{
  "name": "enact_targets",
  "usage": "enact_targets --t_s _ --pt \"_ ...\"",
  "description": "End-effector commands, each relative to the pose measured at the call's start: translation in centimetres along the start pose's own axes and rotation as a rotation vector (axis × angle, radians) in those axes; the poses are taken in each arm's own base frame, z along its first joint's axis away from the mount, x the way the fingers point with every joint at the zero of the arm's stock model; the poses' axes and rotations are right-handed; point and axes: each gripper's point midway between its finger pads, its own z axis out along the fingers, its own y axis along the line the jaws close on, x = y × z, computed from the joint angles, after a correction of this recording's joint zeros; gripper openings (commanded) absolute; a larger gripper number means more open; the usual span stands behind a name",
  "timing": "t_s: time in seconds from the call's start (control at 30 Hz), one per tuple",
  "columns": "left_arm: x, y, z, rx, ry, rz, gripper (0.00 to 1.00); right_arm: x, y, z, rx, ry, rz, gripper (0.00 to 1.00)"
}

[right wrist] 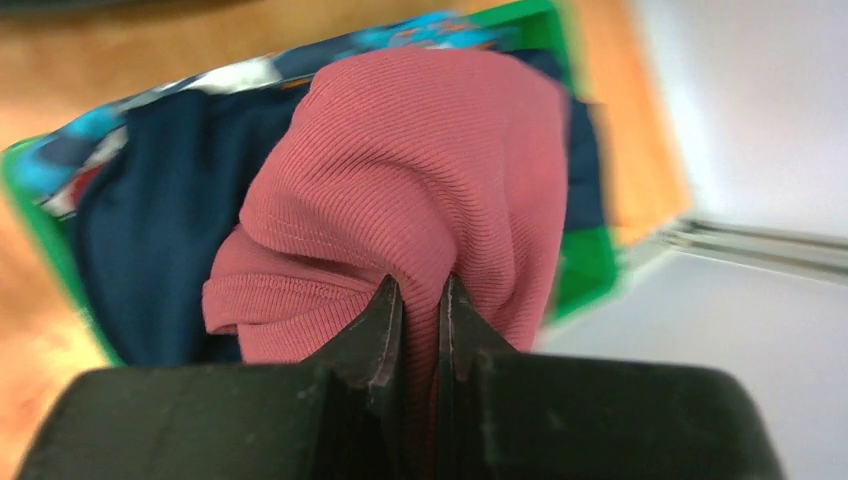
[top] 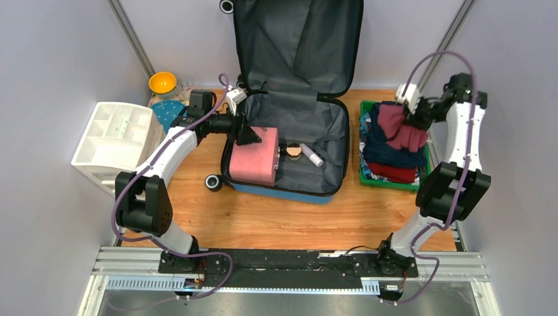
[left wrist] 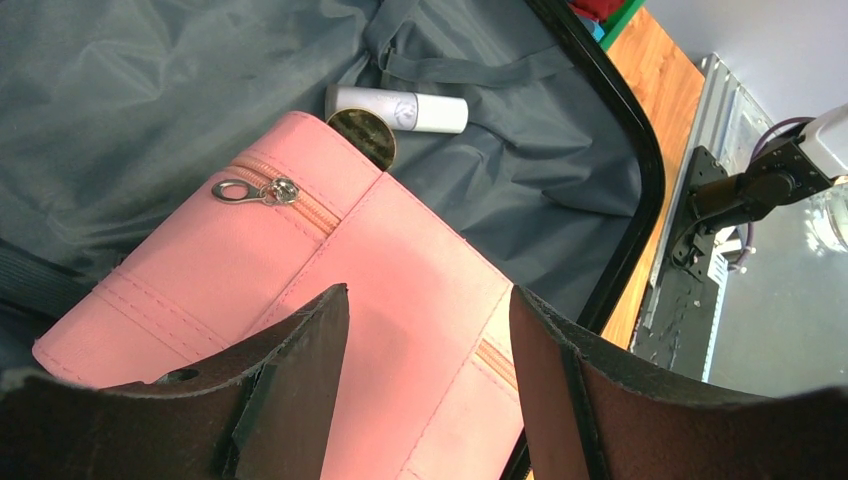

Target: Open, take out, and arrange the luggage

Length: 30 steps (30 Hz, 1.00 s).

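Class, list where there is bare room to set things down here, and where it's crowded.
Free: bare wooden tabletop between the blue hard-shell suitcase and the arm bases; its grey fabric lining at the right end. Crowded: green plastic tray heaped with clothes.

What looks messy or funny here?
The clothes in the green tray are a crumpled heap rising above its rim; the right gripper is pinching a maroon ribbed garment on top. In the suitcase, a round compact is half hidden behind the pink zip pouch.
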Motion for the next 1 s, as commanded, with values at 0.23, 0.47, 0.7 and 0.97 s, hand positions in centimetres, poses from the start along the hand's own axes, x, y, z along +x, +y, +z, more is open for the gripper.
enact_targets --t_s 0.23,0.47,0.7,0.97 --pt "-2.1 -0.7 -0.6 0.018 -0.038 0.043 0.68 3.9 10.4 0.5 -0.258 0.156 0.039 0.93" --pt "-2.9 -0.4 -1.1 -0.015 -0.035 0.116 0.69 -1.2 6.7 -2.6 -0.025 0.106 0.479 0.95" --pt "-3.0 -0.6 -1.3 -0.018 -0.038 0.11 0.69 0.0 11.6 1.4 0.027 0.209 0.441 0.98" --pt "-3.1 -0.7 -1.5 -0.026 -0.033 0.12 0.69 9.7 17.1 5.7 -0.061 0.504 0.353 0.99"
